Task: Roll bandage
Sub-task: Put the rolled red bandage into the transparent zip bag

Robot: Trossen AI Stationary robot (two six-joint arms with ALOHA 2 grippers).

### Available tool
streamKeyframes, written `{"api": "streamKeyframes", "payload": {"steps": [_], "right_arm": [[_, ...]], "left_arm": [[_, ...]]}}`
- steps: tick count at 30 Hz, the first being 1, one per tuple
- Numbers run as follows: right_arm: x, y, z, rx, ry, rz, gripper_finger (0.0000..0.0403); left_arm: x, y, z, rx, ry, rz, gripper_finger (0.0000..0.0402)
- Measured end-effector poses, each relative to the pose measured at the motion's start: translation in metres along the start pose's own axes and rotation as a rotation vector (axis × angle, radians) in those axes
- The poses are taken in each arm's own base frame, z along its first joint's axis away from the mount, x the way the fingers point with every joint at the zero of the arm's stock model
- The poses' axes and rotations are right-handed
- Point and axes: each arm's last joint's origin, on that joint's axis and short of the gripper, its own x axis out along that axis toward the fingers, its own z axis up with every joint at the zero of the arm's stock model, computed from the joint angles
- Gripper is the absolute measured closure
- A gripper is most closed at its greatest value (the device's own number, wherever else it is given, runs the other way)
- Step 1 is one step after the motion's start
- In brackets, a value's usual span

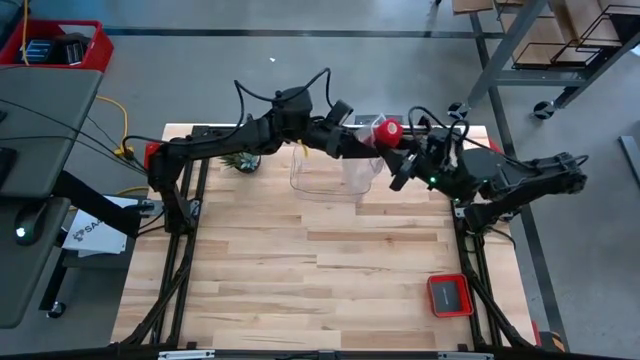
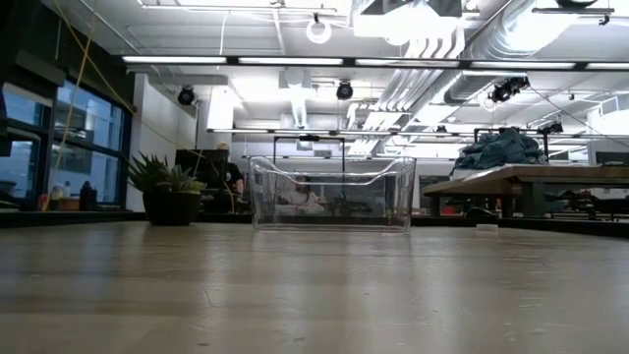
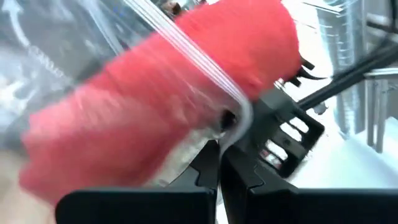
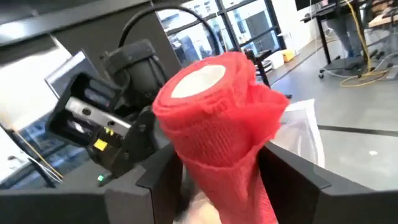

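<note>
The bandage (image 1: 388,130) is a bright red stubby roll, held in the air over the table's far side. In the right wrist view the bandage (image 4: 211,118) shows a pale core at its free end. My right gripper (image 1: 400,152) (image 4: 217,171) is shut on it. My left gripper (image 1: 362,142) (image 3: 221,165) comes from the left and is shut on a clear crinkly plastic bag (image 3: 155,62), right beside the roll. Through the bag's plastic the bandage (image 3: 149,112) shows red. Neither gripper shows in the low view. My left gripper pinches the clear bag's ribbed top edge (image 3: 231,115) between its two shut fingers. The bag is lifted clear of the table and lies against the red roll. One layer or several, I cannot tell. My right gripper pinches the roll's side wall (image 4: 214,158) between its two fingers (image 4: 155,177), which stand on either side of it. The roll's pale-cored end (image 4: 199,81) points away from the gripper. A loose fold of red fabric (image 4: 264,112) bulges at one side. The roll is lifted clear.
A clear rectangular bin (image 1: 330,172) (image 2: 332,192) stands on the table below the grippers. A small potted plant (image 1: 240,160) (image 2: 172,192) stands at the far left. A small red square tray (image 1: 449,294) lies near the right front. The table's near half is bare wood.
</note>
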Motion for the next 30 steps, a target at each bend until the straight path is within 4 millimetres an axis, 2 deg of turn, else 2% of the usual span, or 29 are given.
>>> {"api": "streamKeyframes", "payload": {"steps": [6,12,18,22,26,30], "right_arm": [[-0.009,-0.006,0.010,0.097,-0.011,0.008,0.0206],[-0.016,-0.011,0.020,0.147,-0.032,0.021,0.0206],[-0.013,-0.006,0.012,0.179,0.063,0.152,0.0206],[-0.014,-0.007,0.015,0.199,0.045,0.132,0.0206],[-0.015,-0.009,0.009,0.172,0.110,0.135,0.0206],[-0.019,-0.013,0.015,0.179,0.073,0.101,0.0206]], "left_arm": [[-0.009,-0.013,0.000,0.006,0.023,-0.015,0.0401],[-0.016,-0.013,0.004,0.009,-0.009,0.051,0.0401],[-0.015,-0.013,0.003,-0.028,-0.042,0.067,0.0401],[-0.015,-0.016,0.005,-0.046,-0.062,0.047,0.0401],[-0.015,-0.018,0.007,-0.069,-0.071,0.022,0.0401],[-0.015,-0.017,0.004,-0.082,-0.021,0.016,0.0401]]}}
